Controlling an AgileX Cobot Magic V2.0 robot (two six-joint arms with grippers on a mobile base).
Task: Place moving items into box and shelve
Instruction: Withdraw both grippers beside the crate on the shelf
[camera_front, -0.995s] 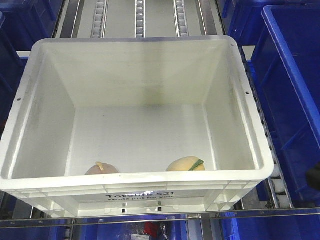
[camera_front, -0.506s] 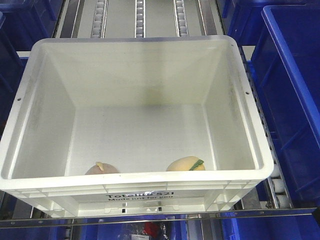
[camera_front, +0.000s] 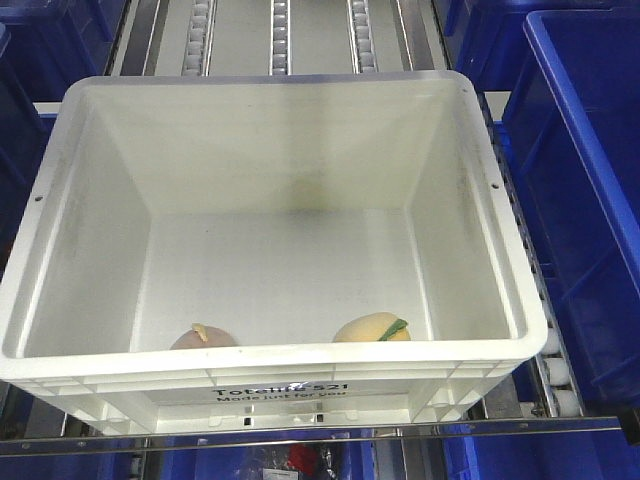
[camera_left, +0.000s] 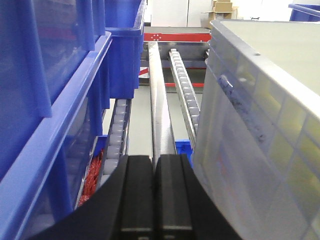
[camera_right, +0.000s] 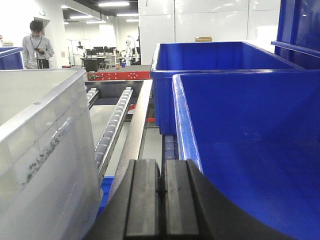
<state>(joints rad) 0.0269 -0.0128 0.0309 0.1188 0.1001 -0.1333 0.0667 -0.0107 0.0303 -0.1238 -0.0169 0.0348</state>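
- The white crate (camera_front: 280, 215) sits on the roller shelf (camera_front: 280, 35), between the two arms
- Left gripper (camera_left: 152, 200), jaws pressed together and empty, is beside the crate's left wall
- Right gripper (camera_right: 161, 200), also closed empty, sits between the crate and a blue bin (camera_right: 250, 145)
- The greyish-pink lump (camera_front: 203, 337) and yellow-tan lump (camera_front: 372, 328) lie against the near wall, unmoved since earlier; the dark shape at the right edge has moved down to the bottom right corner

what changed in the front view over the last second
A dark shape at the right edge, beside the blue bin, dropped down the frame: it went from mid-height to the bottom right corner. What it is cannot be told. The box and the two lumps inside, pinkish and yellow, stayed put.
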